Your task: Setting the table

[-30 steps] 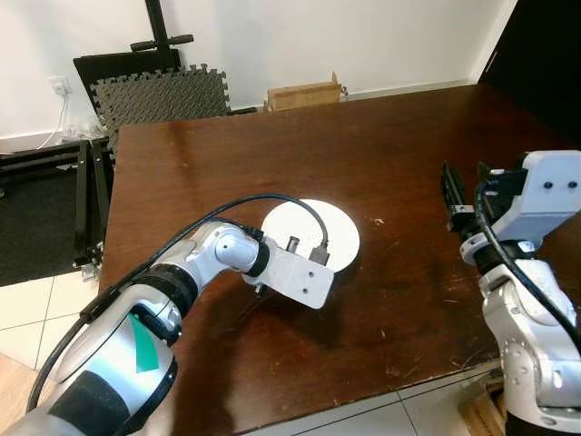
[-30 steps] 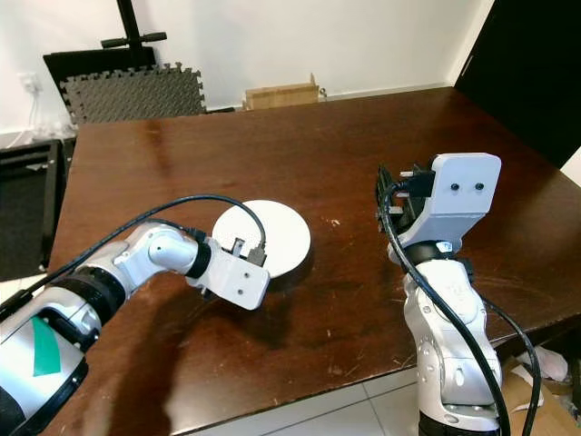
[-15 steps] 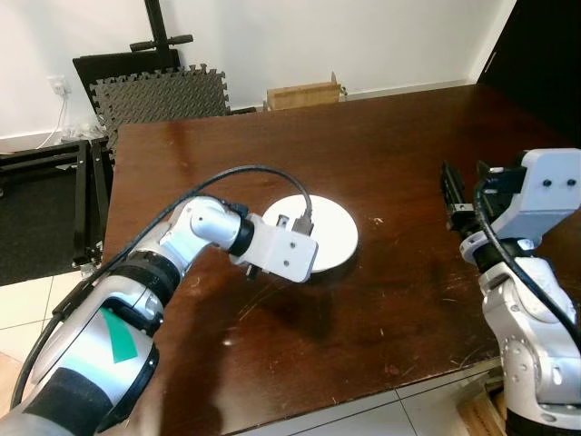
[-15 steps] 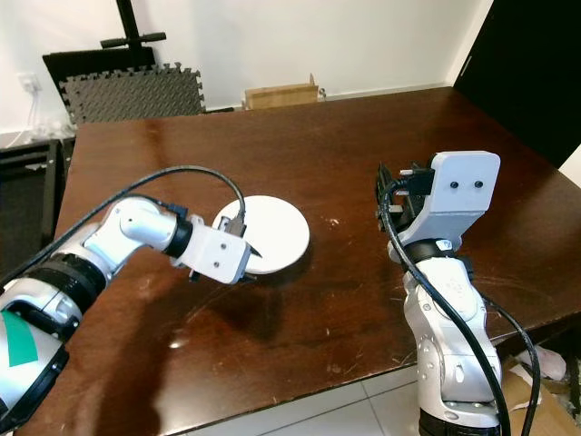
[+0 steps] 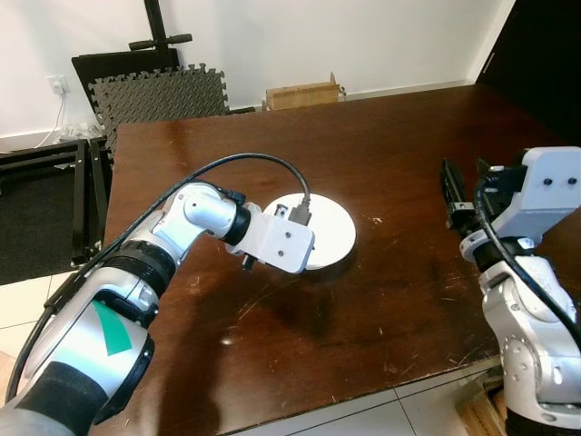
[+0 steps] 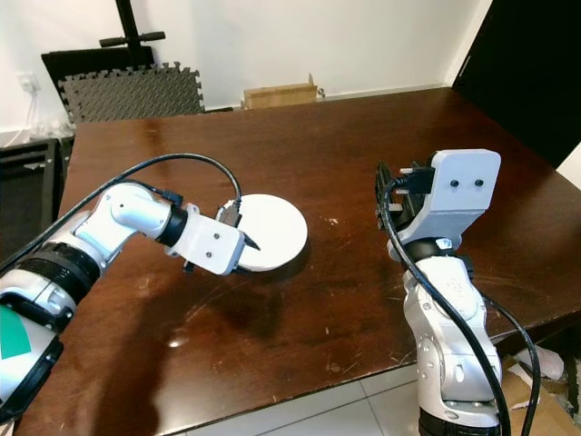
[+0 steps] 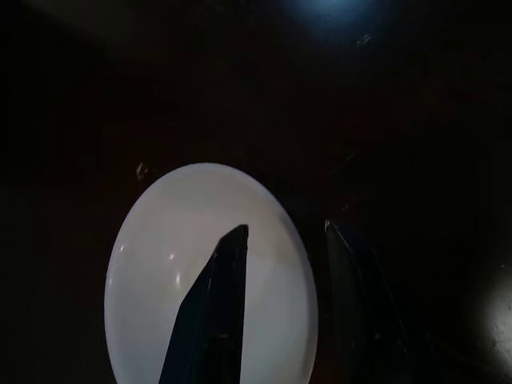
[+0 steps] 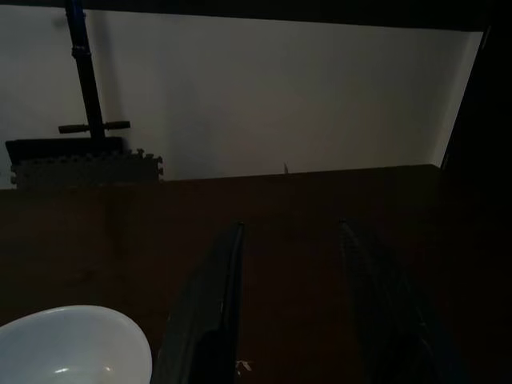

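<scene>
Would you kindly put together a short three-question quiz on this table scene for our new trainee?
1. True or false: the left gripper has its fingers apart, one over the white plate and one past its rim.
2. Which colour is the table? A) white B) dark brown C) green
3. Fill in: the right gripper is held above the table's ____ side, with nothing between its fingers.

Key: 1. true; 2. B; 3. right
</scene>
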`<state>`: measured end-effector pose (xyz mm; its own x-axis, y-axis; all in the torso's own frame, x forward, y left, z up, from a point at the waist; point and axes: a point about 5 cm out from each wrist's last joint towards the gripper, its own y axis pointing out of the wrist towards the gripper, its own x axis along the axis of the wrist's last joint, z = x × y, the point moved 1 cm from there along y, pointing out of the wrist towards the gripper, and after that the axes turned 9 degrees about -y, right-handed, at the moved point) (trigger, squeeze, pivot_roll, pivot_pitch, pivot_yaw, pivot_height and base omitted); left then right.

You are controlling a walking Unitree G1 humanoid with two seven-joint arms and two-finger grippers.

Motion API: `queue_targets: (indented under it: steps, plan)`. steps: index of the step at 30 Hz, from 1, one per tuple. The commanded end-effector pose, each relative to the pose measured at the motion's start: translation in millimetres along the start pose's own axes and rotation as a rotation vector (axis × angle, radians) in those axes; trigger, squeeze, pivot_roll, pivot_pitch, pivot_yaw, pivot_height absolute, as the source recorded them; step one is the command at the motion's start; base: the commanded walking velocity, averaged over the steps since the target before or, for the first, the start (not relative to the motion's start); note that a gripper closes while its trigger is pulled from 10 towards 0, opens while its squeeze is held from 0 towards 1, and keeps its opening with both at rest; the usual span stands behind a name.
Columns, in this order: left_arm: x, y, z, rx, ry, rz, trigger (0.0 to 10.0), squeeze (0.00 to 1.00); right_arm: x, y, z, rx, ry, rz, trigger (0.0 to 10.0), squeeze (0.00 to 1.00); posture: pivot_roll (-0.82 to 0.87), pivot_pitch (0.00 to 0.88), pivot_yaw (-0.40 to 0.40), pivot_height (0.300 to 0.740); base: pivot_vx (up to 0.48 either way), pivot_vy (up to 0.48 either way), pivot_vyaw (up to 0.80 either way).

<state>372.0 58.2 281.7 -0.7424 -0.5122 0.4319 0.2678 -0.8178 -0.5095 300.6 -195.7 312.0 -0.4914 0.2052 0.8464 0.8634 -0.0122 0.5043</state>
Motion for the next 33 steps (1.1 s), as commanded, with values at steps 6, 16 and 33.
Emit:
queue_targets:
  steps: [6, 16, 33]
  plan:
    - [-7, 8.6, -2.5, 0.021, 0.004, 0.060, 10.0, 1.00, 1, -4.7, -1.0, -0.010, 0.003, 0.001, 10.0, 0.00, -0.05, 0.248, 0.064, 0.740, 0.000, 0.000, 0.00]
    - [-19, 12.7, -10.6, -0.027, 0.027, 0.154, 10.0, 0.00, 1, -7.4, -4.2, -0.023, -0.007, 0.005, 10.0, 0.00, -0.05, 0.249, 0.069, 0.740, 0.000, 0.000, 0.00]
    - [-25, 33.8, -9.8, 0.129, 0.048, 0.231, 0.0, 0.00, 3, -7.8, -4.2, -0.025, -0.009, 0.001, 10.0, 0.00, -0.06, 0.238, 0.072, 0.740, 0.000, 0.000, 0.00]
